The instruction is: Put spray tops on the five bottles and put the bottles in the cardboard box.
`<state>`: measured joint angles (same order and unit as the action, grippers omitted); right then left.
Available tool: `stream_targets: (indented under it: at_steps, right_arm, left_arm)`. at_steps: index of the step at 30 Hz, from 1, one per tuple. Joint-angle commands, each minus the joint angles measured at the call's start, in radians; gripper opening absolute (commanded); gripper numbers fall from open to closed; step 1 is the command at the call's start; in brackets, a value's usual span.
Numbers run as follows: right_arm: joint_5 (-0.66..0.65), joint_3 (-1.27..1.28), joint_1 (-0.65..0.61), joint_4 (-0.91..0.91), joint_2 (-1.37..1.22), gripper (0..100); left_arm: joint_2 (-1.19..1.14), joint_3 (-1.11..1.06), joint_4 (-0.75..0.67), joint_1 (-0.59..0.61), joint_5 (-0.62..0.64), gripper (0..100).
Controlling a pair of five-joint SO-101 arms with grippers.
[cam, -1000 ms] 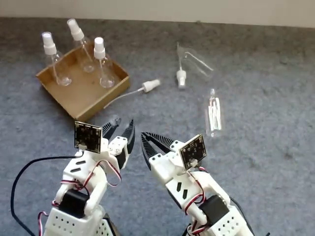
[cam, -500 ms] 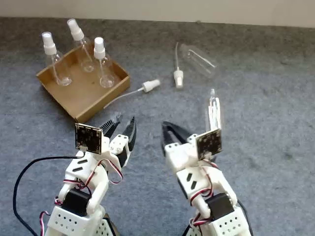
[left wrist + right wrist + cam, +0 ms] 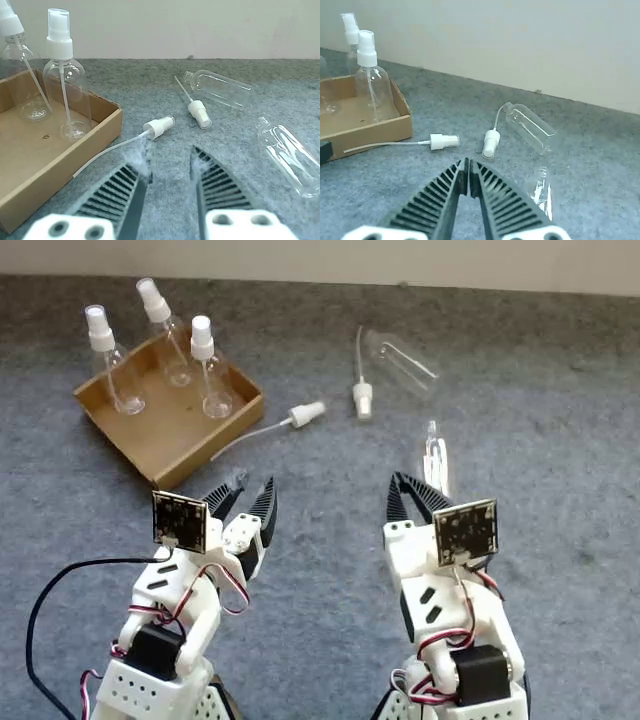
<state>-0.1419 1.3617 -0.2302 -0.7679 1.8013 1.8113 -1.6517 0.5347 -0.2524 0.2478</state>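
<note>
Three capped bottles (image 3: 212, 380) stand in the cardboard box (image 3: 165, 440) near the table's (image 3: 560, 440) far-left corner, and the fourth seems next: the right gripper (image 3: 468, 165), pinched together and empty, faces a bare bottle (image 3: 434, 455) lying mid-table and must open, the left gripper (image 3: 167, 165) parted near a loose spray top (image 3: 307, 414).

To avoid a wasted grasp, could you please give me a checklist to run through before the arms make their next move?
1. Finished bottles upright in the cardboard box: ok, three capped bottles stand inside.
2. All five bottles capped: not ok; the far bottle and the near bottle lie open on the table.
3. Tops free to pick: ok; the long-tube spray top and the second spray top lie loose.
4. Left end effector open and empty: ok.
5. Right end effector open for a grasp: not ok; shut, empty.
</note>
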Motion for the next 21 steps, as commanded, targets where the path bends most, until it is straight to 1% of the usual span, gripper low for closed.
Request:
stream_targets:
  at_steps: [1, 9, 14, 18, 21]
  right_arm:
    - [-0.072, -0.108, 0.015, -0.004, -0.102, 0.7]
    - [-0.135, -0.337, 0.016, -0.005, -0.556, 0.7]
    - [-0.138, -0.538, 0.107, -0.008, -0.817, 0.7]
    - [-0.14, -0.723, 0.166, -0.107, -1.004, 0.7]
    - [-0.14, -0.872, 0.17, -0.202, -1.132, 0.8]
  left_arm:
    - [0.016, -0.002, -0.021, 0.015, 0.008, 9]
    - [0.015, -0.002, -0.014, 0.016, 0.008, 9]
    - [0.015, 0.001, 0.012, 0.016, 0.008, 9]
    - [0.015, -0.001, 0.012, 0.016, 0.008, 9]
    - [0.015, -0.001, 0.012, 0.016, 0.008, 9]
